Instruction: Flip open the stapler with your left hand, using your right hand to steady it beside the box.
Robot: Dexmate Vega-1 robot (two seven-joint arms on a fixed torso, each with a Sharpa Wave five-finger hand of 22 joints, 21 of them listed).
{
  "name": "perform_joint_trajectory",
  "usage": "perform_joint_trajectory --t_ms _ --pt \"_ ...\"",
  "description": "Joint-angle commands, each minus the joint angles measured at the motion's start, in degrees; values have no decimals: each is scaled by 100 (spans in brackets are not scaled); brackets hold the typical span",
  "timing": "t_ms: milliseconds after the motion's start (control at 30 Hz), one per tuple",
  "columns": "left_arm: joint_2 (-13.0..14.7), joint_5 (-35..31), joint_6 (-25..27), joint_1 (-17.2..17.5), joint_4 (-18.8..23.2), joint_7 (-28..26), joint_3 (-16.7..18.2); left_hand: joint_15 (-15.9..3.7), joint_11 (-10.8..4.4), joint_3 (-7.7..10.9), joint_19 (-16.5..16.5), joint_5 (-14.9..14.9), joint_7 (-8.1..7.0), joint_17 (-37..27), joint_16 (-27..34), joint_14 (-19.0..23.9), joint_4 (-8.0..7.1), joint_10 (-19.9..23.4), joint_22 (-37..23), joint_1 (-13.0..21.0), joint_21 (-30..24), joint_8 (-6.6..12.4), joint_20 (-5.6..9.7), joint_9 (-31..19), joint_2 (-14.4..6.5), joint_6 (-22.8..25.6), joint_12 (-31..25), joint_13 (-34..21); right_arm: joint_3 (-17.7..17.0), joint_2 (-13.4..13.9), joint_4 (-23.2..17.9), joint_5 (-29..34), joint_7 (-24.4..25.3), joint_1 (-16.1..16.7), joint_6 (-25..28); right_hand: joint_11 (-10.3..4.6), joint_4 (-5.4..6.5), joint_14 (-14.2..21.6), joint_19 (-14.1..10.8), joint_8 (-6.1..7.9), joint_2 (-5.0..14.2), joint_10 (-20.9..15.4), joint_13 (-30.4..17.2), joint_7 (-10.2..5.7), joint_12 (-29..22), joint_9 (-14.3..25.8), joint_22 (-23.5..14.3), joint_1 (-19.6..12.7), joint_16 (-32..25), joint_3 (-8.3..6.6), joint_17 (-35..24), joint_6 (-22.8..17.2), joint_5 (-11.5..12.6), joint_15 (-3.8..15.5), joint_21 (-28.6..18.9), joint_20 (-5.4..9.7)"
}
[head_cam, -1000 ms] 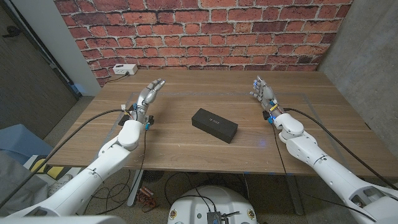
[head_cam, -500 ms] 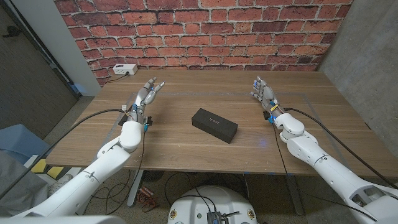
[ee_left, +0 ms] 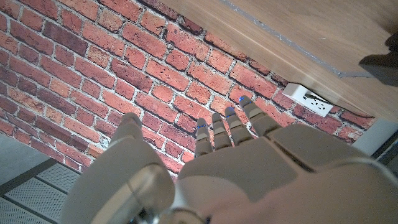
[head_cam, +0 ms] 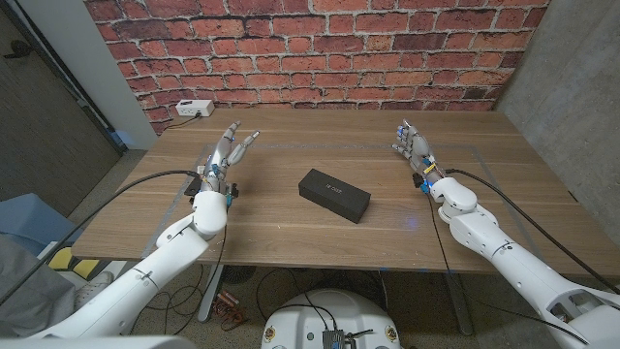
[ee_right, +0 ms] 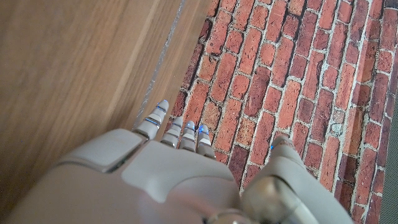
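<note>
The black box (head_cam: 334, 195) carries a small pale mark on its lid, too tiny to read.

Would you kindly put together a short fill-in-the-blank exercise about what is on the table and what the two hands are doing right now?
1. The black box lies on the wooden table between the two ____.
2. The left hand holds ____, its fingers spread apart.
3. The wall behind the table is made of red ____.
4. The white power strip sits at the table's far ____ corner, on the robot's side naming.

Missing words: hands; nothing; brick; left
</note>
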State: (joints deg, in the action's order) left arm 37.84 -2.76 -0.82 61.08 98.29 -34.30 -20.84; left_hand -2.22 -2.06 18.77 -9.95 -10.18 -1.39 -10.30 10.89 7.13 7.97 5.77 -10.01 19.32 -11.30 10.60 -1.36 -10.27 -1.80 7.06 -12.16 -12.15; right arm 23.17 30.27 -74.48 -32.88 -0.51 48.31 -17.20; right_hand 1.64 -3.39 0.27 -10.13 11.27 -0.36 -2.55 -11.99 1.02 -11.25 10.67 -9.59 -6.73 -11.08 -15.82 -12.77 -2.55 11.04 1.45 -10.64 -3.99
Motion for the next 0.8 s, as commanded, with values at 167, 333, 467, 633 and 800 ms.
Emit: perform_joint_trajectory --t_ms 167,333,467,633,800 --pt "75 -463 839 139 293 -447 11 -139 -13 15 -64 -37 2 -26 48 93 -22 85 -27 1 -43 50 -49 -30 7 84 -68 -17 -19 -63 178 -44 -66 -27 -108 -7 -30 -35 13 -5 48 10 6 -14 -17 16 -21 -29 -44 5 1 10 15 23 -13 0" --pt "139 -469 962 207 384 -461 64 -139 -9 15 -48 -37 -1 -26 42 88 -20 79 -27 3 -34 49 -61 -29 9 86 -67 -20 -16 -74 178 -44 -72 -31 -124 -14 -36 -35 17 -5 50 14 10 -12 -16 16 -20 -33 -45 6 8 11 15 18 -12 -4" --pt "236 -408 786 220 318 -341 77 -137 -5 9 -26 -36 -13 -26 42 93 -19 90 -27 1 -24 45 -89 -29 19 79 -72 -22 -6 -80 184 -37 -76 -35 -127 -3 -35 -32 17 -4 51 8 12 -13 -19 16 -20 -26 -49 9 10 9 15 27 -13 -6" --pt "241 -483 889 271 339 -396 39 -138 -2 -7 -29 -34 33 -27 35 86 -14 89 -27 -6 -24 36 -110 -29 51 60 -73 -26 -10 -116 238 -81 -110 -40 -144 -22 -40 -30 17 -7 54 10 15 -10 -18 16 -20 -29 -50 9 17 17 15 25 -14 -3" --pt "278 -687 1047 261 330 -459 -73 -133 -8 -20 -59 -34 39 -27 48 132 -8 135 -27 -6 -33 54 -117 -28 77 107 -93 -30 3 -136 284 -86 -159 -71 -169 -22 -40 -35 17 -1 59 3 17 -15 -21 16 -20 -27 -50 10 20 3 15 25 -15 -4"
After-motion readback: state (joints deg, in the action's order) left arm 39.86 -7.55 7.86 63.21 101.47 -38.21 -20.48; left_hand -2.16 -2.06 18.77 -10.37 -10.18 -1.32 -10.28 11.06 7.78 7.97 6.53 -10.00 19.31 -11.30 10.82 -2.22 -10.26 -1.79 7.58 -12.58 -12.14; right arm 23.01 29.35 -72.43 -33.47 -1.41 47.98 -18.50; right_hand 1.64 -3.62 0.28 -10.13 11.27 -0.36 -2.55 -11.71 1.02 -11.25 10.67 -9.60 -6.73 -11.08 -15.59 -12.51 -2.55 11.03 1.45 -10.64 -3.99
